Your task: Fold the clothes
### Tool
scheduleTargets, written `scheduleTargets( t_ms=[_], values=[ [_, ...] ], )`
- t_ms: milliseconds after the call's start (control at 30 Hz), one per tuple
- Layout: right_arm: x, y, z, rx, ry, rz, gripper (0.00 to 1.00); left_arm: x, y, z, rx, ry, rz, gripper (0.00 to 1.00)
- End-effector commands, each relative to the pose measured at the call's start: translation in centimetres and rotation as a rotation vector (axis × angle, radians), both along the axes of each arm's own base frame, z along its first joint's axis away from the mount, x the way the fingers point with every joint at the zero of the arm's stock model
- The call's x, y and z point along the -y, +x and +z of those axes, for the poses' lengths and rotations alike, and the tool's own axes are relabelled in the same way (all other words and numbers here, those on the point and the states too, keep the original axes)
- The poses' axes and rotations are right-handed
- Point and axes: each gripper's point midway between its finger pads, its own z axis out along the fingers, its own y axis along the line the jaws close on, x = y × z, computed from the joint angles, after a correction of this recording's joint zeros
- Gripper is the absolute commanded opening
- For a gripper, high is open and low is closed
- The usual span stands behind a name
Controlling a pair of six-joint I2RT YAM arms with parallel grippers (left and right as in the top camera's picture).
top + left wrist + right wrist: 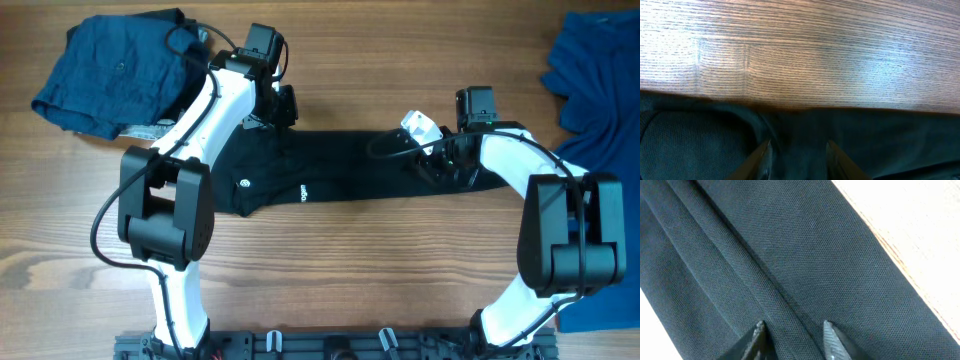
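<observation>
We see the shirt [350,170], black and folded into 1 long strip, lying across the middle of the table [350,280] from left to right, its left end broader than its right. Small white logo marks [245,183] show on that broader end. The left gripper [282,105] sits at the strip's far edge, near the left end. In its wrist view the jaws stand a narrow way apart over black cloth just inside the shirt's edge, with bare wood beyond and a soft fold running down to 1 jaw. We cannot tell whether they pinch the cloth or only rest on it. The right gripper [432,165] is down on the strip's right end. In its wrist view the jaws are narrow, 1 on each side of a raised ridge of cloth that runs between them, and they are still closing on that ridge, with wood showing past the shirt's edge at the upper right. A white part of this gripper shows at the shirt's far edge. A dark blue garment [110,70] lies crumpled at the far left corner, partly under the left arm. A royal blue garment [600,90] lies along the right edge, running out of view.
</observation>
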Motion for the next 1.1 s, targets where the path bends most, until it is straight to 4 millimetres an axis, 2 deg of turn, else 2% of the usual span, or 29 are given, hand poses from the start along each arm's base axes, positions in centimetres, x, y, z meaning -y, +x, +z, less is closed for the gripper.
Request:
scheduleTargets(
  t_ms=[0,133,200,233,333,500,733,800,967,1067],
  values=[
    [-0.5,-0.3,0.5,-0.015,0.032,-0.021,0.27,0.1,0.3,-0.2,0.007,0.01,-0.006,0.35],
    [-0.6,-0.2,1.8,-0.02,0.04,-0.036,0.09,0.1,0.4,-0.1,0.012,0.008,-0.006,0.36],
    [-0.6,-0.1,3.0,-0.01,0.043,-0.045,0.09,0.1,0.5,-0.1,0.013,0.008,-0.006,0.36],
    [-0.5,0.0,4.2,-0.008,0.05,-0.08,0.1,0.1,0.5,-0.1,0.013,0.008,-0.006,0.36],
    [-0.4,-0.9,5.4,-0.028,0.049,-0.1,0.11,0.1,0.4,-0.1,0.013,0.008,-0.006,0.37],
    [-0.3,-2.5,4.8,-0.104,0.043,-0.115,0.16,0.0,0.5,-0.2,0.017,0.019,-0.007,0.38],
    [-0.2,-4.7,2.2,-0.239,0.044,-0.203,0.16,-0.4,0.6,-0.2,0.023,0.037,-0.005,0.38],
    [-0.2,-4.0,2.0,-0.222,0.053,-0.223,0.15,-0.4,0.6,-0.2,0.023,0.037,-0.005,0.38],
    [-0.4,0.0,3.0,-0.09,0.105,-0.303,0.17,-0.3,0.7,-0.2,0.027,0.035,-0.005,0.38],
    [-1.0,0.9,3.8,-0.073,0.164,-0.325,0.19,-0.4,0.7,-0.2,0.024,0.036,-0.005,0.38]
  ],
)
